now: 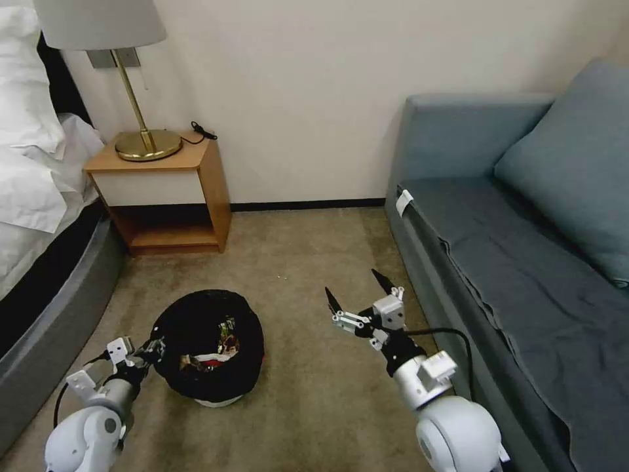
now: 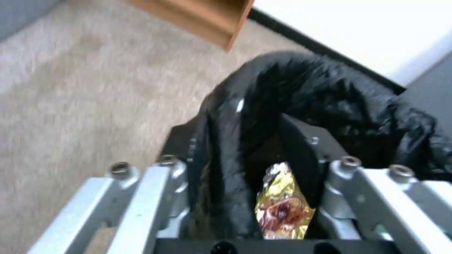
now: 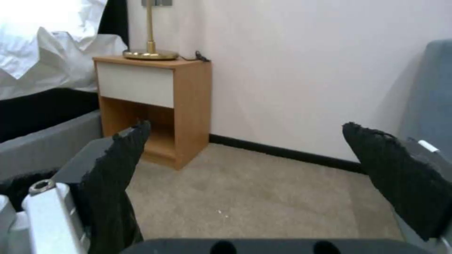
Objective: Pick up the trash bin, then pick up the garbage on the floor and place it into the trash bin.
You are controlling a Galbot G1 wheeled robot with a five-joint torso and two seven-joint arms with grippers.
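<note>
A grey-blue sofa (image 1: 524,262) runs along the right side of the room, and the edge of a bed (image 1: 33,196) with white sheets takes up the left. Between them, against the far wall, stands a wooden nightstand (image 1: 170,190) carrying a brass lamp (image 1: 141,131). Beige carpet (image 1: 308,262) covers the floor between these pieces.

The trash bin (image 1: 208,346), lined with a crinkly black bag, is low in front of the robot, left of centre and well short of the nightstand. Its whitish base shows under the bag at the near side. Inside it lies garbage (image 1: 219,347): a brown-gold wrapper and a white packet with red on it.

The left gripper (image 1: 155,348) is at the bin's left rim, opening around the bag-covered edge; the left wrist view shows one finger on each side of the black rim, with a gold foil wrapper (image 2: 282,204) just inside. The right gripper (image 1: 362,292) hangs above the carpet between bin and sofa, its fingers spread wide, grasping nothing.
</note>
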